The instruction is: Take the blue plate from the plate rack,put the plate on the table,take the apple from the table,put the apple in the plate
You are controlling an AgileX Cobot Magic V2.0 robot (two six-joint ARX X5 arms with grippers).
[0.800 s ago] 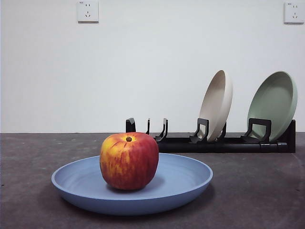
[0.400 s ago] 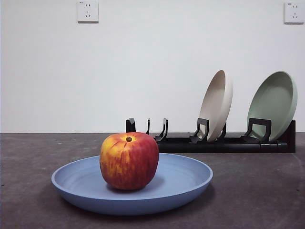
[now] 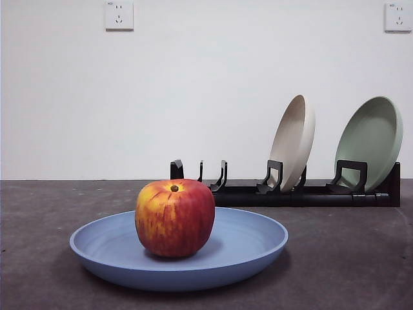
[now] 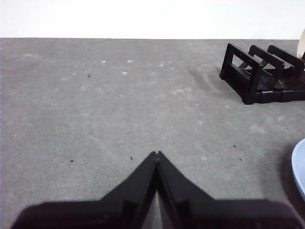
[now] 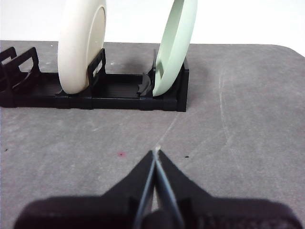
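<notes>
The blue plate [image 3: 245, 248] lies flat on the dark grey table [image 3: 348, 258], near the front. The red and yellow apple [image 3: 175, 217] sits inside it, a little left of its middle. Behind stands the black plate rack [image 3: 284, 192], its left slots bare. Neither arm shows in the front view. In the left wrist view my left gripper [image 4: 156, 155] is shut with nothing in it, above bare table, with the rack's end [image 4: 259, 78] and a sliver of the blue plate [image 4: 299, 167] in sight. My right gripper [image 5: 156, 153] is shut and holds nothing, facing the rack [image 5: 119, 93].
A beige plate [image 3: 293, 141] and a pale green plate [image 3: 371, 141] stand upright in the rack's right slots; the right wrist view shows the beige plate [image 5: 81, 43] and the green plate [image 5: 175, 45] too. A white wall with two sockets [image 3: 119, 15] rises behind the table.
</notes>
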